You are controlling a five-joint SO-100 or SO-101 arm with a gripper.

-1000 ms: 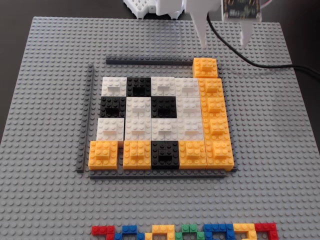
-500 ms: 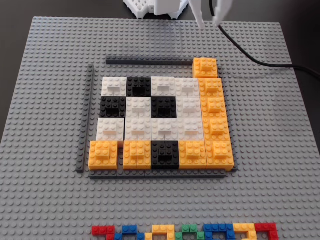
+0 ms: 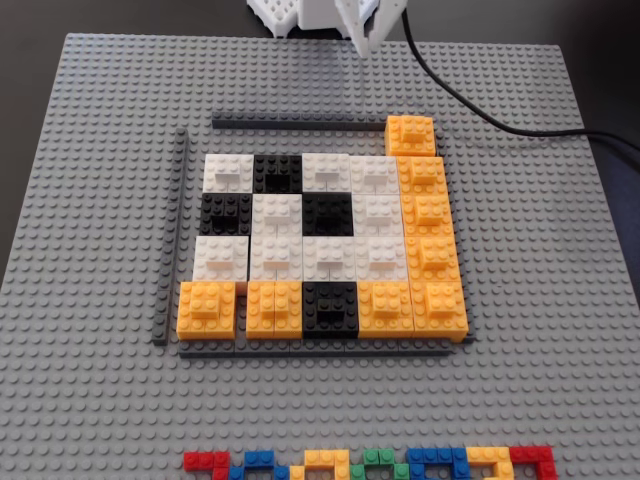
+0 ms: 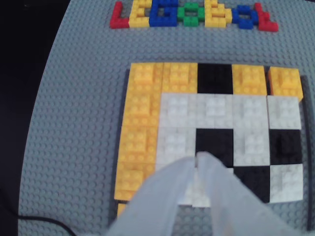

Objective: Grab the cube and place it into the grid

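The orange cube (image 3: pixel 411 135) sits at the far right corner of the grid (image 3: pixel 325 255), at the end of the top dark strip and above the orange column. In the wrist view only a sliver of the cube (image 4: pixel 121 209) shows beside my white finger, and the grid (image 4: pixel 216 113) fills the middle. My gripper (image 3: pixel 363 42) hangs at the far edge of the baseplate, apart from the cube and to its left. In the wrist view the gripper (image 4: pixel 197 158) has its fingertips touching, shut, with nothing between them.
A large grey studded baseplate (image 3: pixel 560 300) carries everything. A row of small multicoloured bricks (image 3: pixel 370 463) lies along its near edge. A black cable (image 3: pixel 480 105) crosses the far right corner. A loose dark strip (image 3: pixel 175 235) stands left of the grid.
The gripper has drawn back from beside the cube toward the far edge and drifted left. Its fingers, wide apart a second ago, have come together. The cube stays in place.
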